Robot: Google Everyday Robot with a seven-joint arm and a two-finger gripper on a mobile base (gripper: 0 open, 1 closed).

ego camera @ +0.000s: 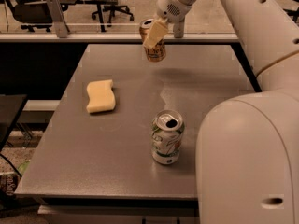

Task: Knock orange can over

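gripper (165, 35) at top centre of frame, right on the orange can (156, 53), overlapping the can's upper front; contact looks real, and it clamps the can, jaws shut on it

orange can is at the far edge of the table (117, 143), top centre, long axis tilted off vertical: silver top leans to upper left, base to lower right; the base is clear of the table

key relation: can lies just left of and below the wrist, so more lean toward frame left is probably what lays it flat

can: thin smooth metal cylinder, glossy orange-brown, likely rolls once down

table grey, smooth, slight sheen

yellow sponge (100, 96) left of centre, soft wavy-edged slab, well apart

white-and-green can (167, 138) upright at lower centre, well apart, not the target
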